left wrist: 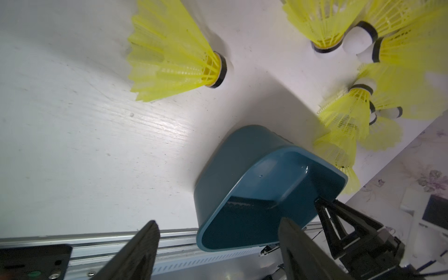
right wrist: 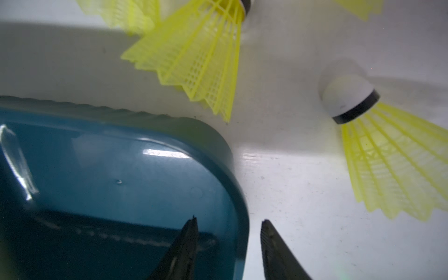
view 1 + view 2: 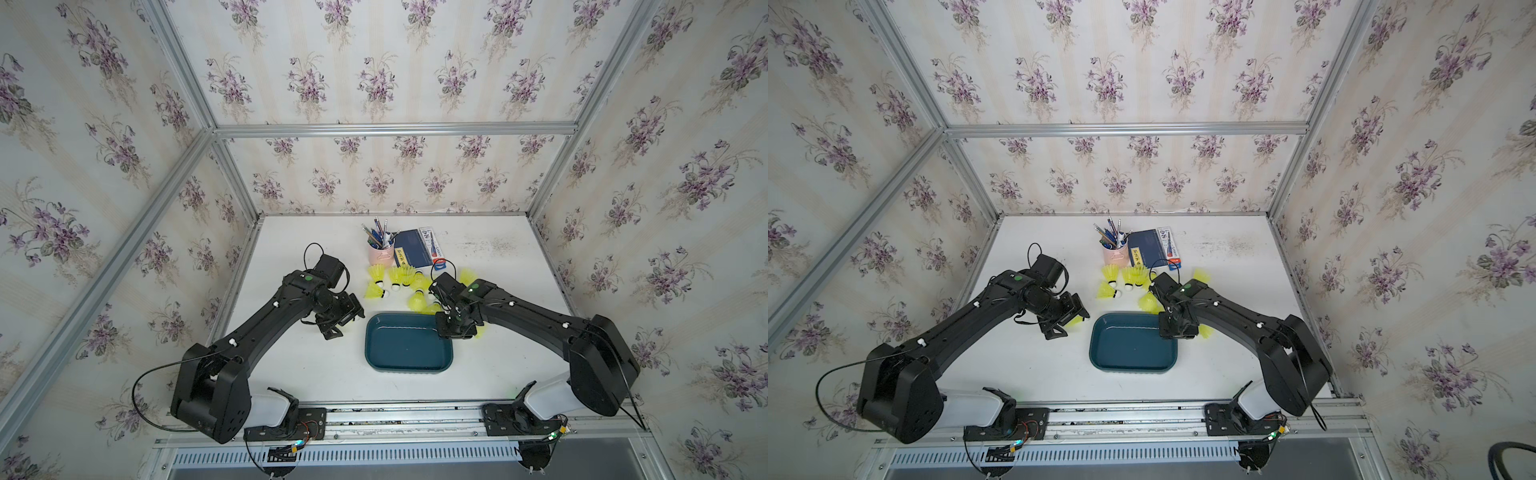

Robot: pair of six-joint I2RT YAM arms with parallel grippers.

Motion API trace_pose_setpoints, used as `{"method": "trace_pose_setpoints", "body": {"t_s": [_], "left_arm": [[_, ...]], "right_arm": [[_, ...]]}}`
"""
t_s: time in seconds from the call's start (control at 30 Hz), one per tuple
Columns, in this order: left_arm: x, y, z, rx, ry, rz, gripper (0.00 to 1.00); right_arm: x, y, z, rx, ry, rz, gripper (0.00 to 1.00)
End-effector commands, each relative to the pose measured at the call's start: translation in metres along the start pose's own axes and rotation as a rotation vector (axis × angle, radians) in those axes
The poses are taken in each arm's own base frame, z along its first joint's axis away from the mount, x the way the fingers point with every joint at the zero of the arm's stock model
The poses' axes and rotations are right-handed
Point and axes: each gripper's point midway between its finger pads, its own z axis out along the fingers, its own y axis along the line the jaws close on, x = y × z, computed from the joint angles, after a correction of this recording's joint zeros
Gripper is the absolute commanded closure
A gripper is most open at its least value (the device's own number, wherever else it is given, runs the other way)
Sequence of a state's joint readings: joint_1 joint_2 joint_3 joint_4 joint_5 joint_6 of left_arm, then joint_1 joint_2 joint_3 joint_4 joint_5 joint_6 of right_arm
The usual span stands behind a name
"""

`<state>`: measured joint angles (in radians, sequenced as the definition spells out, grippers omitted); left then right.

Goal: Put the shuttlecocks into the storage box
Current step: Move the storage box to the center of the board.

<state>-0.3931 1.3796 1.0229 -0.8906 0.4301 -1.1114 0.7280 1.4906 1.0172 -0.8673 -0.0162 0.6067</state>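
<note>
One teal storage box (image 3: 409, 353) sits mid-table (image 3: 311, 374) between two arms. At least eight yellow shuttlecocks (image 3: 415, 301) lie outside it, mostly just beyond its far edge, near one pink pen cup (image 3: 381, 255). The left hand (image 1: 218, 221) gapes wide and is empty. The right hand (image 2: 229, 220), partly open and empty, straddles the box's far right corner.

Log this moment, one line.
storage box: empty | shuttlecocks: on table | left gripper: open, empty | right gripper: open, astride box rim
</note>
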Motion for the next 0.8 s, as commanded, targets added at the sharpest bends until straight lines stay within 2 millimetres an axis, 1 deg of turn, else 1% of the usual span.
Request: {"method": "trace_pose_setpoints", "body": {"t_s": [0.0,0.07,0.17,0.27,0.37,0.5,0.53,0.63,0.7,0.77], "left_arm": [[-0.004,-0.003,0.004,0.012,-0.005,-0.182,0.23],[-0.006,-0.005,0.010,0.029,-0.008,-0.252,0.24],[-0.013,-0.008,0.015,0.046,-0.030,-0.350,0.25],[-0.023,-0.013,0.027,0.042,-0.044,-0.423,0.25],[-0.029,-0.016,0.034,0.018,-0.050,-0.466,0.25],[-0.033,-0.012,0.043,-0.016,-0.062,-0.532,0.26],[-0.039,-0.010,0.045,-0.025,-0.095,-0.544,0.26],[-0.045,-0.008,0.050,-0.031,-0.120,-0.577,0.26],[-0.047,-0.009,0.055,-0.033,-0.119,-0.592,0.26],[-0.051,-0.008,0.060,-0.043,-0.126,-0.603,0.26]], "right_arm": [[-0.001,0.001,-0.015,-0.004,-0.005,0.014,0.47],[-0.006,0.003,-0.024,-0.010,-0.025,0.016,0.43],[-0.015,0.005,-0.035,-0.037,-0.051,0.027,0.42],[-0.030,0.017,-0.042,-0.138,-0.069,0.037,0.41],[-0.049,0.036,-0.050,-0.257,-0.082,0.018,0.40],[-0.072,0.069,-0.063,-0.396,-0.111,-0.061,0.36],[-0.079,0.078,-0.065,-0.429,-0.121,-0.081,0.35],[-0.099,0.097,-0.065,-0.487,-0.123,-0.108,0.35],[-0.110,0.108,-0.059,-0.516,-0.109,-0.120,0.34],[-0.117,0.118,-0.053,-0.543,-0.086,-0.134,0.35]]}}
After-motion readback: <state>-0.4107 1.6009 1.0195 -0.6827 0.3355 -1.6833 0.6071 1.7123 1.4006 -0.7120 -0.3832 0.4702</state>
